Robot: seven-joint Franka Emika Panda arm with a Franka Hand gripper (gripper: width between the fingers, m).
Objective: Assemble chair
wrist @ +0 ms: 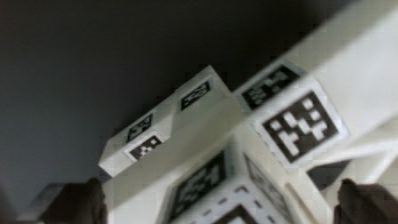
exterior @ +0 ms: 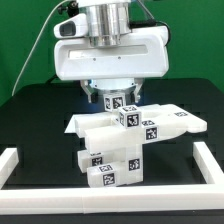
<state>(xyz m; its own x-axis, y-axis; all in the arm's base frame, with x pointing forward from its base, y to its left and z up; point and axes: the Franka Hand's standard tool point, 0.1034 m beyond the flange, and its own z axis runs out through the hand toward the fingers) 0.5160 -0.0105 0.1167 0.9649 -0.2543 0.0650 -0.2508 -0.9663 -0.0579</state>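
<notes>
The chair (exterior: pixel 115 150) is a stack of joined white blocky parts with black-and-white tags, standing on the black table in the middle of the exterior view. My gripper (exterior: pixel 113 93) sits right above its upper end, and the fingers show there below the hand at either side of the top part. In the wrist view the tagged white parts (wrist: pixel 267 120) take up the right and lower middle, very close and blurred. My gripper (wrist: pixel 222 205) has its dark fingers (wrist: pixel 80 205) far apart at either side of the part between them. The jaws look open around it.
A white rail (exterior: pixel 20 165) edges the black table at both sides and along the front. The arm's large white body (exterior: pixel 108 50) hangs above the chair. A light grey cable runs at the exterior view's upper left.
</notes>
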